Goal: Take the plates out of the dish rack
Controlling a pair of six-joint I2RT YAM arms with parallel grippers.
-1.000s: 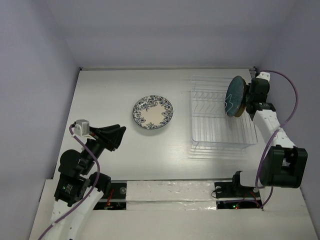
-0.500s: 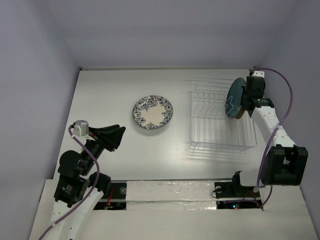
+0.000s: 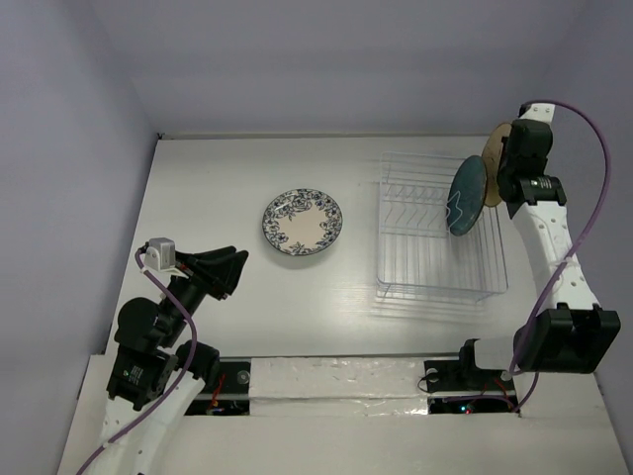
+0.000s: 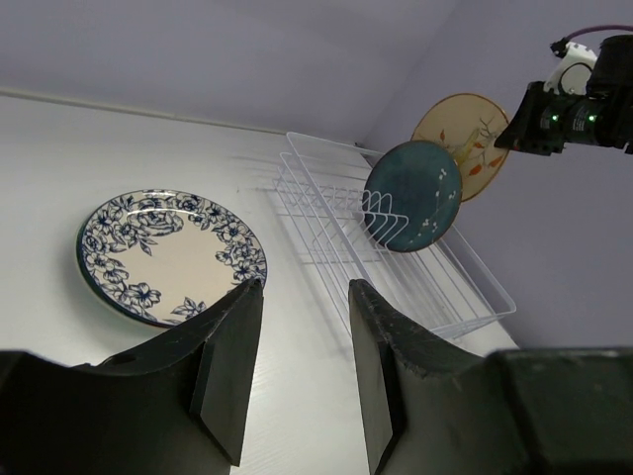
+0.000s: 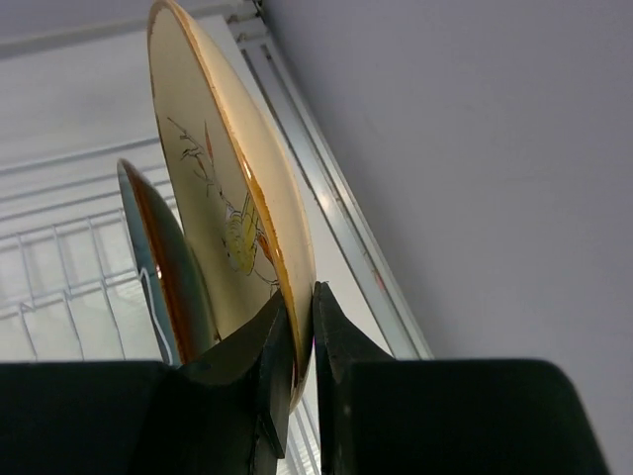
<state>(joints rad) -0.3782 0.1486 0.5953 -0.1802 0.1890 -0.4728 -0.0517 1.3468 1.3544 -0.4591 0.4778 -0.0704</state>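
Over the far right corner of the rack: the tan-yellow round ceramic plate (image 3: 492, 150) hangs in the air, clear of the white wire dish rack (image 3: 440, 289) and close to the right-hand wall.
Right pincer (image 5: 300, 332): narrow, pinched on that plate's rim with one finger on each face. The disc runs straight out past the fingertips.
Plate's lie: on edge, painted face turned left toward the rack, so from above you see it as a thin sliver.
Dark teal-blue round plate (image 3: 465, 195): upright in a slot at the rack's right end, just beside and below the held plate. The left wrist view shows it partly in front of the held one.
White round plate with blue floral pattern (image 3: 302, 222): flat on the white desk (image 3: 218, 178), left of the rack and apart from it.
Left pincer (image 4: 307, 292): jaws partway apart with nothing between them. It hovers low at the near left of the desk, points toward the floral plate, and is well apart from the rack.
Nearer arm: the right one has the plate. The left is nearer to the floral plate than to anything in the rack.
What your move turns on: the desk surface you can use lies left of the rack and nearer than it, while the plate is at the far right and on edge. By my judgement you must carry it across or round the rack. You must also roll the wrist so the disc goes from upright to flat before you lower it.
Watch: the teal plate's top rim lies on the leftward path, so you probably need to pass above it.
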